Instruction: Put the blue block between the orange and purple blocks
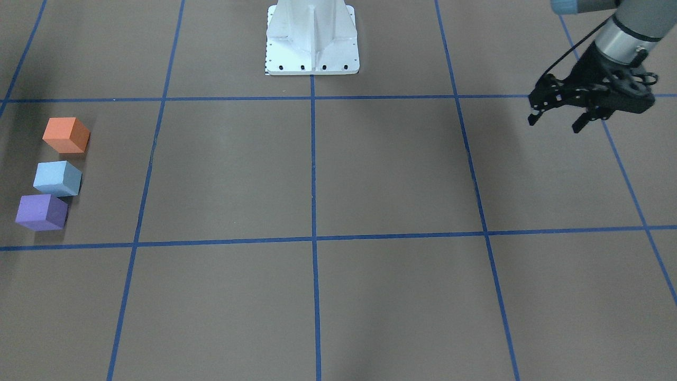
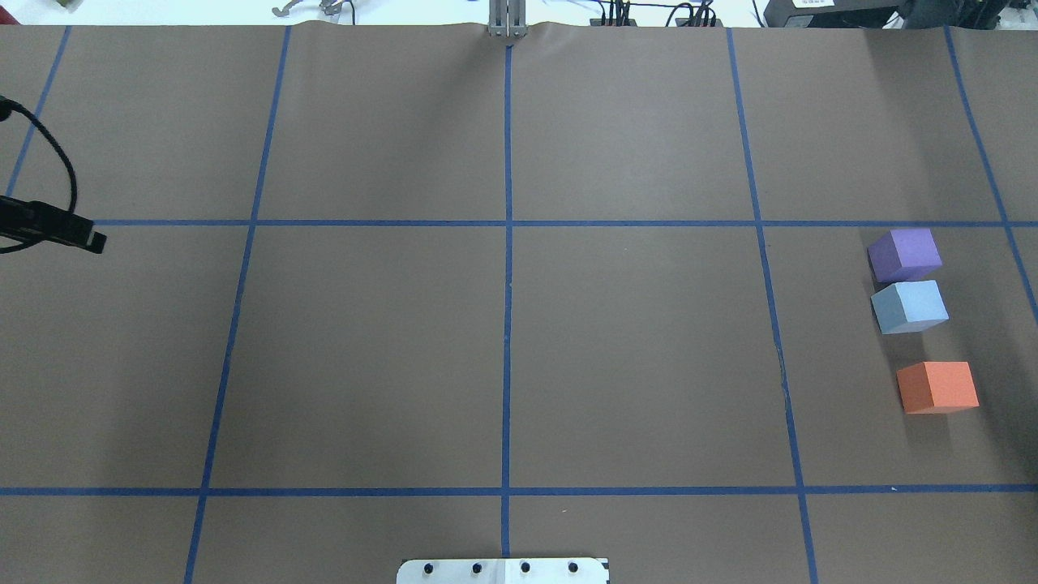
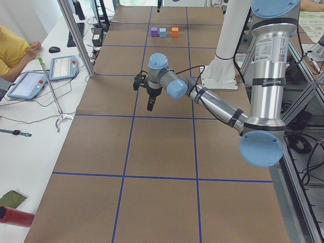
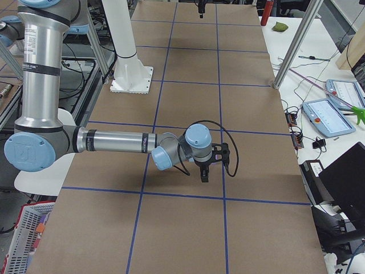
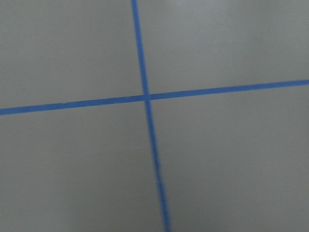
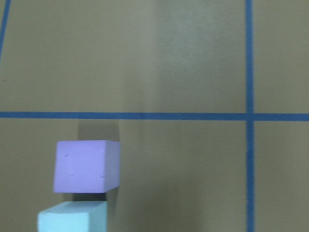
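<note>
The orange block, the light blue block and the purple block stand in a row at the table's right end. The blue block sits between the other two, close to the purple one. The row also shows in the overhead view: purple, blue, orange. My left gripper is open and empty, in the air at the far left end. My right gripper hovers near the blocks; it is open. The right wrist view shows the purple block and the blue block's top.
The robot's white base plate stands at the near middle edge. Blue tape lines divide the brown table into squares. Operators' tablets and cables lie on the side bench beyond the table.
</note>
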`<action>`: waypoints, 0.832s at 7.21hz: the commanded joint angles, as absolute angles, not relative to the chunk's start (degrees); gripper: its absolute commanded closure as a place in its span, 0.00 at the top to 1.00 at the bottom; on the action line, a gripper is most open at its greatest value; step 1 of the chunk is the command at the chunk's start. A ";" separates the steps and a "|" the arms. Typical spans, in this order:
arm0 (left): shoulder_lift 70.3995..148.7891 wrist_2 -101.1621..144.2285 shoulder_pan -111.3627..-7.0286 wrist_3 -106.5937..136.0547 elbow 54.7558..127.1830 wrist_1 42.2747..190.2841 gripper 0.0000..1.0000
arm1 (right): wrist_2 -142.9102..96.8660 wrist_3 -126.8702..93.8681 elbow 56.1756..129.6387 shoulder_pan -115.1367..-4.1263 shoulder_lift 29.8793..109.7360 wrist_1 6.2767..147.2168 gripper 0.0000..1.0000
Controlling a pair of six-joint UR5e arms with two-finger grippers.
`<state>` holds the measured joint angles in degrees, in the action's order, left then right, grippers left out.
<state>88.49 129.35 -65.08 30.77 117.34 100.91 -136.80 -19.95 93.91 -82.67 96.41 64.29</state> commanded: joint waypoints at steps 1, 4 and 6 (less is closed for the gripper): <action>86.92 136.66 -80.79 4.78 104.22 101.07 1.00 | -137.81 -9.98 93.60 -88.05 95.45 72.04 1.00; 88.07 136.67 -86.40 -6.86 94.31 100.99 1.00 | -137.90 -8.88 93.78 -91.39 97.21 72.86 1.00; 87.98 136.67 -86.40 -6.51 94.13 100.81 1.00 | -135.45 -8.88 93.16 -91.41 97.73 73.21 1.00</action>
<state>87.97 136.66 -86.24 -6.39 94.54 100.88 -136.92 -8.97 93.38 -91.10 97.48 72.94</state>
